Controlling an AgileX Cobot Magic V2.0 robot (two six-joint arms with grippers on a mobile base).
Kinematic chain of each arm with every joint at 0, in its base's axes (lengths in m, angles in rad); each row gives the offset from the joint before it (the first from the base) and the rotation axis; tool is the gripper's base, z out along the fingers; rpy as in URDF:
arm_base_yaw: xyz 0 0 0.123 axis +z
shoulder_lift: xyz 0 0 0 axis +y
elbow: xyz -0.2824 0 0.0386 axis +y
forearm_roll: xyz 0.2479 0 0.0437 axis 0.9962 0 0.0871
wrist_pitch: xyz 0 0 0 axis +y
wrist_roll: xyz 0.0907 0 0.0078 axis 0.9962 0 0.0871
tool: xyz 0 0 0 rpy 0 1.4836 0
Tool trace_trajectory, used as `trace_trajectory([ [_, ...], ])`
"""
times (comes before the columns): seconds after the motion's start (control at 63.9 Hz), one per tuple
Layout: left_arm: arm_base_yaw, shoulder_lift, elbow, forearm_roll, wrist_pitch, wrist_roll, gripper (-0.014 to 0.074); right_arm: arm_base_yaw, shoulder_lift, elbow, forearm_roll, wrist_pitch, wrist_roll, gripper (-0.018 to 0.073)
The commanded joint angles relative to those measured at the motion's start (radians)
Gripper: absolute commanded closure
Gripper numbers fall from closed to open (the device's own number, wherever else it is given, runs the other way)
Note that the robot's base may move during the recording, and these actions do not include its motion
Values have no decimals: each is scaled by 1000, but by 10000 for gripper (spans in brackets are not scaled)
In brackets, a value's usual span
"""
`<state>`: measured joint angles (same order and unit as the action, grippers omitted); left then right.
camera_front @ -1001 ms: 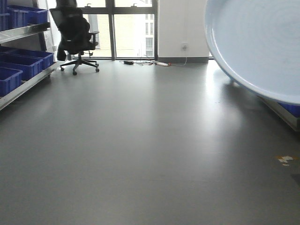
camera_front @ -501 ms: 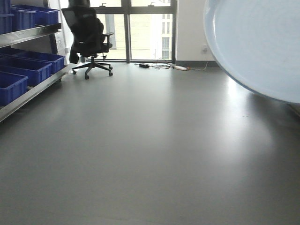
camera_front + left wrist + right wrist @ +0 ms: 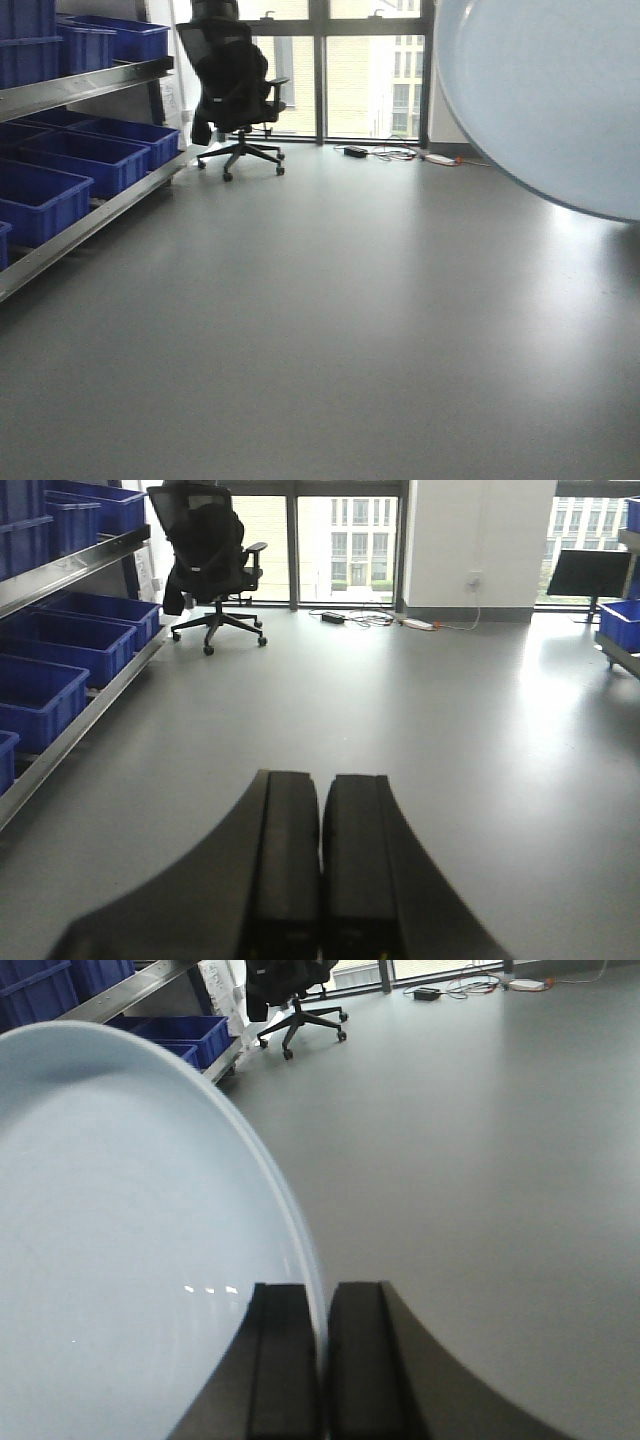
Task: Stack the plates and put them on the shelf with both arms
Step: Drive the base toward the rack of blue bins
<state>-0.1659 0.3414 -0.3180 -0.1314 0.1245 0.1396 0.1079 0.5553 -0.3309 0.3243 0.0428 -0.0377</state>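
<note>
A glossy white plate with a faint blue tint (image 3: 550,90) hangs tilted in the air at the upper right of the front view. It fills the left of the right wrist view (image 3: 120,1240). My right gripper (image 3: 322,1290) is shut on its rim, one finger on each face. I cannot tell whether a second plate lies against it. My left gripper (image 3: 322,777) is shut and empty, held above bare floor. A stainless-steel shelf rack (image 3: 90,88) runs along the left wall and also shows in the left wrist view (image 3: 70,570).
Blue plastic crates (image 3: 40,195) fill the left rack. A black office chair (image 3: 235,85) stands by the windows, with cables (image 3: 400,153) on the floor nearby. Another blue crate (image 3: 620,620) and a dark panel (image 3: 590,572) are at the far right. Grey floor lies ahead.
The view has swung left: the rack, crates and chair have shifted right in the front view. The plate keeps its place at the upper right.
</note>
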Motion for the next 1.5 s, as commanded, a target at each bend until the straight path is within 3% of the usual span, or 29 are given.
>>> trace_trajectory([
  [0.0, 0, 6, -29, -9, -92, -5, 514, -5, 3, -30, 8, -93, -4, 510],
  [1.486, 0, 6, -29, -9, -92, -5, 514, -5, 3, -30, 8, -93, -4, 510],
])
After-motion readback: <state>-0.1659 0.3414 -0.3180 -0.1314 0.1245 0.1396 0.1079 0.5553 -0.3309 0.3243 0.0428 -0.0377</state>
